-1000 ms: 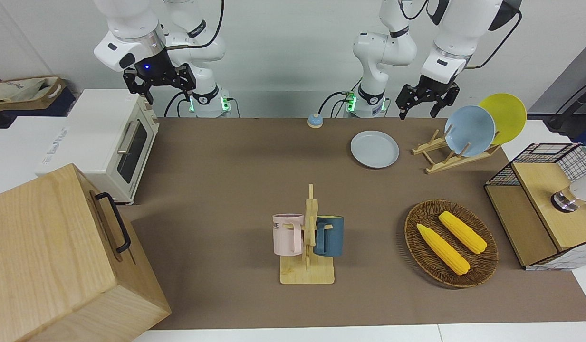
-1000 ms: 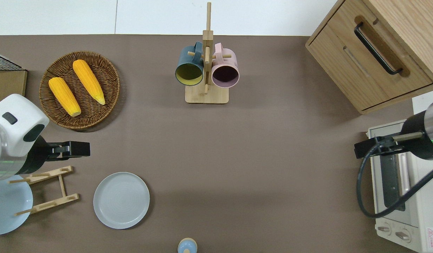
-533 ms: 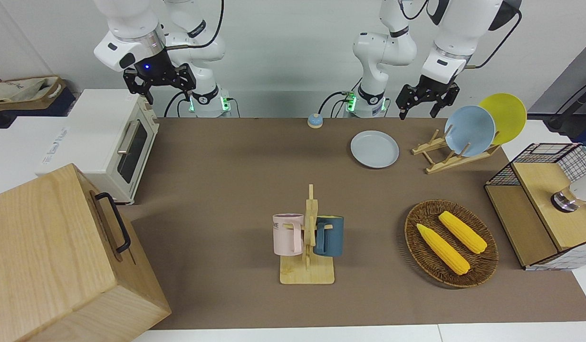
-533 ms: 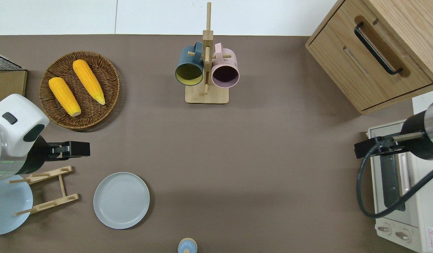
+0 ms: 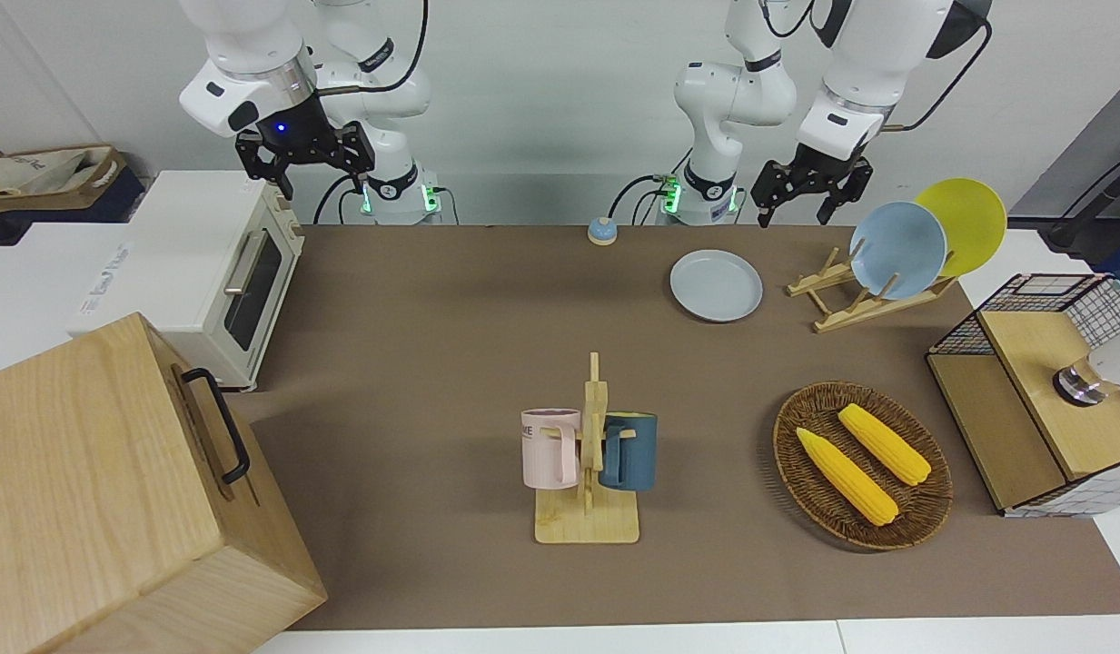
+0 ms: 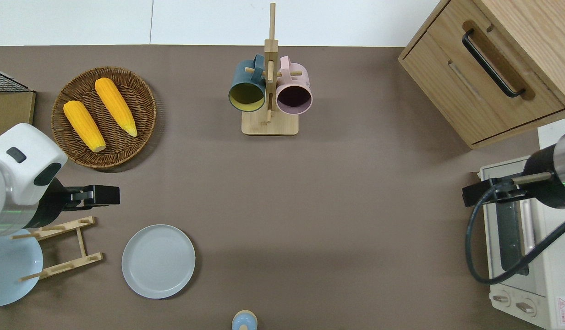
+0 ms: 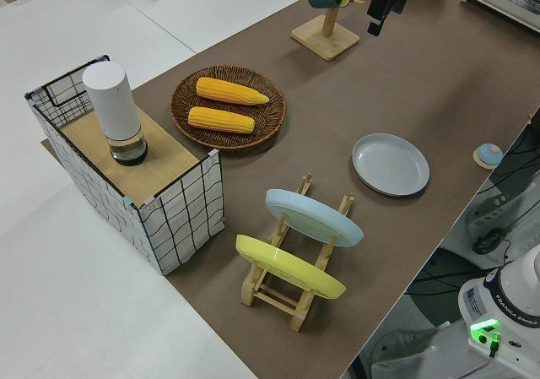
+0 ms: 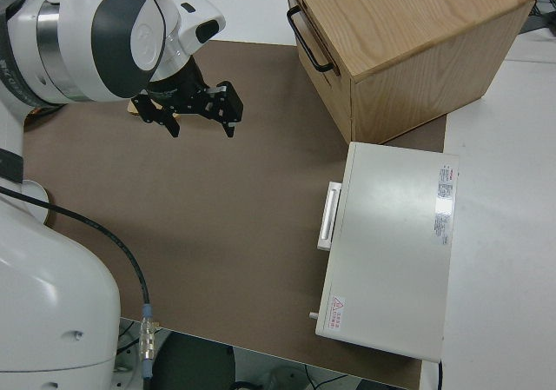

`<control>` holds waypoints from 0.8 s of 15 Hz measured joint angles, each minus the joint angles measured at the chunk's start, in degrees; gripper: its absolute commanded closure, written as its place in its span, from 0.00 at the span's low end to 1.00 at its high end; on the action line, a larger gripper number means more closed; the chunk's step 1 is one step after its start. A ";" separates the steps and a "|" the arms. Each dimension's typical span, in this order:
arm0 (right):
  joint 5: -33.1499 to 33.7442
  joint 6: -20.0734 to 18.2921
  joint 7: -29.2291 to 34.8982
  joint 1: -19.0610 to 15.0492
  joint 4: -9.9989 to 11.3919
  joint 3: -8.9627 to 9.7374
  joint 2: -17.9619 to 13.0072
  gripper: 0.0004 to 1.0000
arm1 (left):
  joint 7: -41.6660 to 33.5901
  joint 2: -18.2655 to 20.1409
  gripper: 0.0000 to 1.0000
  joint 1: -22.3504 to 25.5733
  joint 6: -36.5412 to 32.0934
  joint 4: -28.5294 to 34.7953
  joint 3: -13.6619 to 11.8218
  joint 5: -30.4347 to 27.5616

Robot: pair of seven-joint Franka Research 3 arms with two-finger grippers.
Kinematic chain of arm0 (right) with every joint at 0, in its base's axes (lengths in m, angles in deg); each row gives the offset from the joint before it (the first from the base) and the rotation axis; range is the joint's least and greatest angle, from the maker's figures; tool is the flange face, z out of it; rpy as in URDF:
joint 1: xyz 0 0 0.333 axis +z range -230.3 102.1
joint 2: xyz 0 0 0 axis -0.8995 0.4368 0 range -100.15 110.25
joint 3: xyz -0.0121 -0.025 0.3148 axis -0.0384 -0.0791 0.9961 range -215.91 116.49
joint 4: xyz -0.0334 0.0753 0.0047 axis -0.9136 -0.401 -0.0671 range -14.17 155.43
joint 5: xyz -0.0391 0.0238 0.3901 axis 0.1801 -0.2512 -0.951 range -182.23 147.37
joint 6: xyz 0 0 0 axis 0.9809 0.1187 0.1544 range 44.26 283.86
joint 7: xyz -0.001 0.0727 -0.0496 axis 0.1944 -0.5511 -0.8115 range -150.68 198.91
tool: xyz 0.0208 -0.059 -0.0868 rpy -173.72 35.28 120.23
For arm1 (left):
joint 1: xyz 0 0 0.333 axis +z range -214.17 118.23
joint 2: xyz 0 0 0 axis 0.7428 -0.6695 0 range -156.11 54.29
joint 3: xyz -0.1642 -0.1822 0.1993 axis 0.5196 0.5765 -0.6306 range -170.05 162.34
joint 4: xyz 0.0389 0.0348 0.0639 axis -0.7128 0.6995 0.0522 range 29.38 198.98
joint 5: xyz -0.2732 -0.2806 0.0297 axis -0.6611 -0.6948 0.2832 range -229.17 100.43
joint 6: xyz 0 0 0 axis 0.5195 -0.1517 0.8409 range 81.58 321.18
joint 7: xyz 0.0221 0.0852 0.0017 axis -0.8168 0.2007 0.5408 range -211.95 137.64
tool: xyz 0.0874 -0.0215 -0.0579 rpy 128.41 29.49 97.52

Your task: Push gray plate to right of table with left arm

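The gray plate (image 5: 716, 285) lies flat on the brown table (image 5: 432, 318), close to the robots, beside a wooden plate rack; it also shows in the overhead view (image 6: 158, 261) and the left side view (image 7: 391, 164). My left gripper (image 5: 800, 195) is open and empty, up in the air. In the overhead view it (image 6: 96, 196) is over bare table between the rack and a wicker basket, apart from the plate. My right gripper (image 5: 305, 168) is open and parked.
The plate rack (image 6: 42, 234) holds a sky-blue plate (image 5: 897, 249) and a yellow plate (image 5: 968, 218). A wicker basket (image 6: 103, 117) holds two corn cobs. A mug tree (image 6: 269, 91), a wooden cabinet (image 6: 493, 68), a toaster oven (image 6: 525, 247) and a small bell (image 6: 244, 321) also stand here.
My left gripper has shifted slightly toward the right arm's end of the table. The gray plate and the right arm have not moved.
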 measured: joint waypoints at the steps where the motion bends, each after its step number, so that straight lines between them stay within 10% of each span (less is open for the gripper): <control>1: 0.00 0.00 0.00 0.00 0.00 0.00 0.00 0.02 | 0.00 0.00 0.01 -0.01 -0.30 0.00 0.10 0.00; 12: 0.00 0.00 0.00 0.00 0.00 0.00 0.00 0.02 | -0.04 1.14 0.01 -0.19 -6.05 0.44 2.90 -0.07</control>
